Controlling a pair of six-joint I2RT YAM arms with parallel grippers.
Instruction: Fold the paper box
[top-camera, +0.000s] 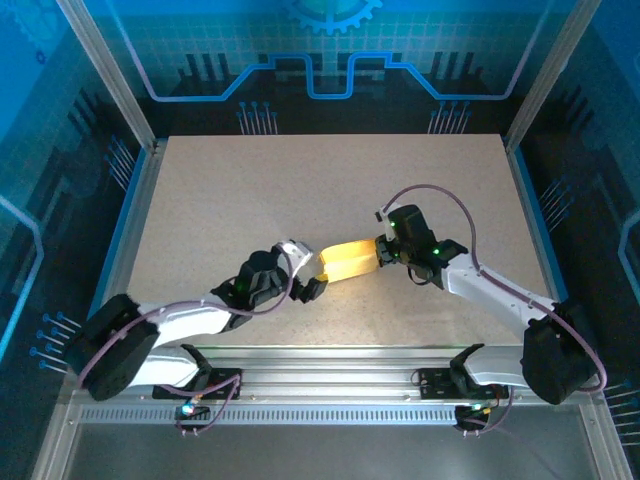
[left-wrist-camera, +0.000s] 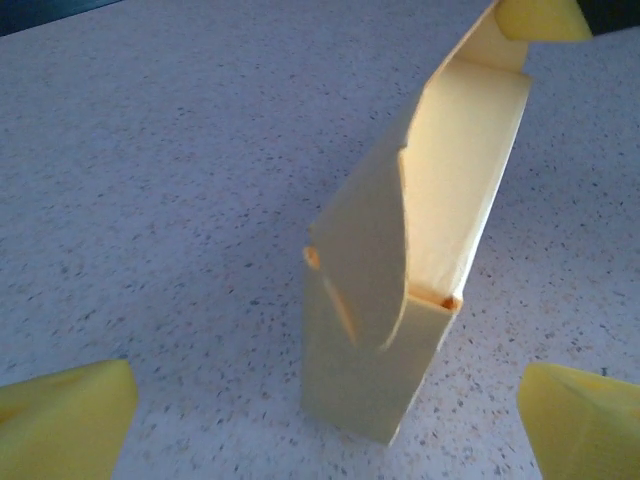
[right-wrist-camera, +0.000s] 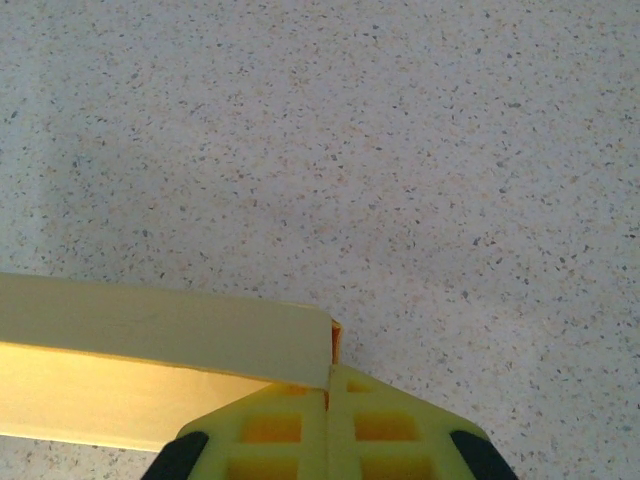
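One paper box (top-camera: 348, 262); R gripper (top-camera: 382, 252) pinches it, L gripper (top-camera: 311, 271) spread wide.

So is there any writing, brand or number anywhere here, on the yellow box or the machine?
No text can be read anywhere.
The paper box is plain pale yellow on the faces shown.
The table is speckled, unmarked.
The back wall carries only blue line patterns and a gear shape, no words.

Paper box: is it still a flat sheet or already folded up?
Folded up, not flat: the paper box has raised side walls forming a rectangular sleeve. Whether its ends are fully tucked, cannot tell.
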